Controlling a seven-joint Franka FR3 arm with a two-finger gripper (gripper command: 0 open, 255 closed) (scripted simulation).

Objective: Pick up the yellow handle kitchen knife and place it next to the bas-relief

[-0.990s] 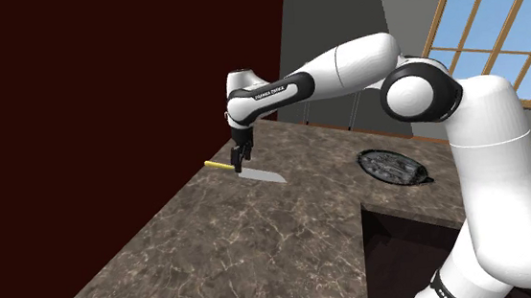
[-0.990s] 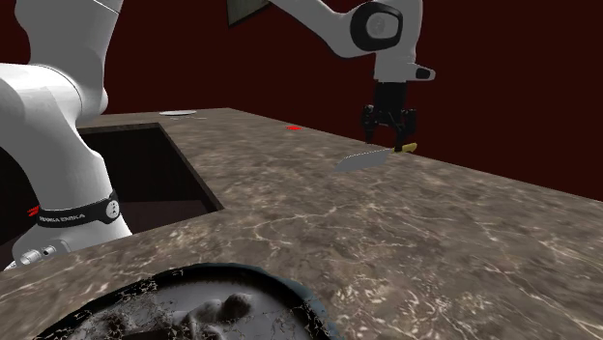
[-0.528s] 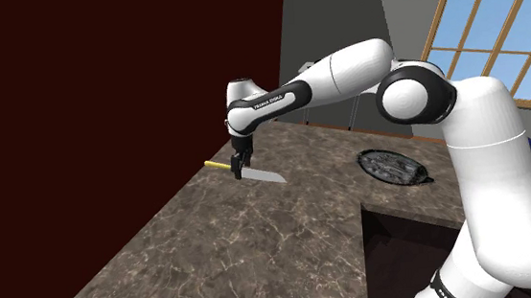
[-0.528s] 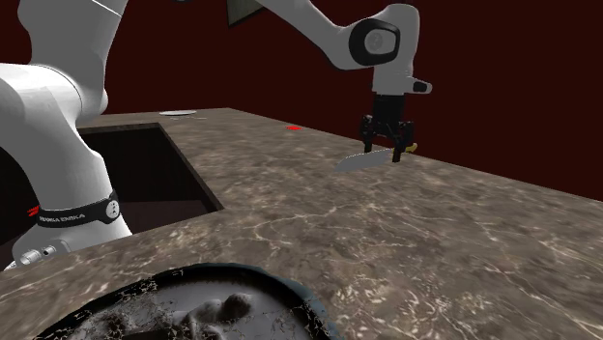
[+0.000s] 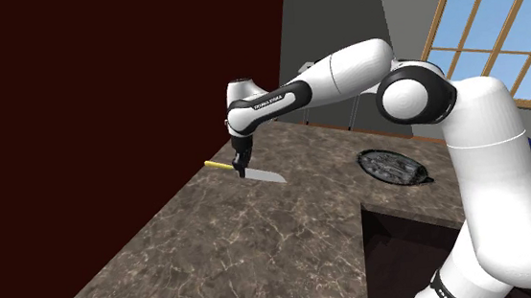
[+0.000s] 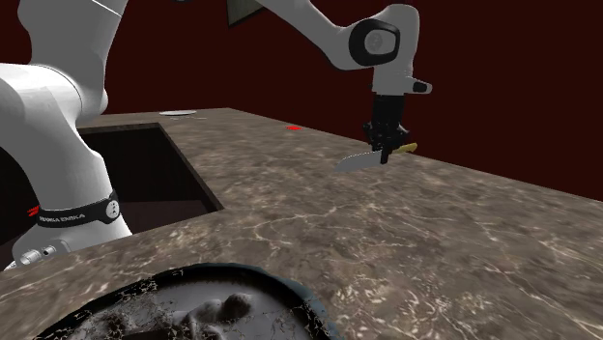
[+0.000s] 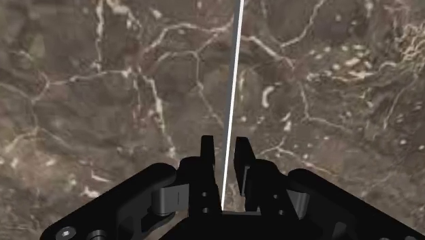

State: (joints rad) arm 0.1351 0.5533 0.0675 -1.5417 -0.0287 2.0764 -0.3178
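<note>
Right, the gripper (image 5: pixel 242 168) stands straight down on the countertop (image 5: pixel 260 240), both fingers (image 7: pixel 206 155) closing around the kitchen knife (image 5: pixel 267 176), not yet touching it, where blade meets yellow handle. The blade stands on edge, so a narrow squeeze suits it. I count one knife and one bas-relief (image 5: pixel 394 166), well apart, so I'd say the carry isn't done.

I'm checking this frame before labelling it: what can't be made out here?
Wrist view: the knife shows as a thin edge-on line; its handle end is hidden under the claw.
Second exterior view: the bas-relief is cut off by the bottom edge.
Shoulder view: its carving is too small to read.
</note>
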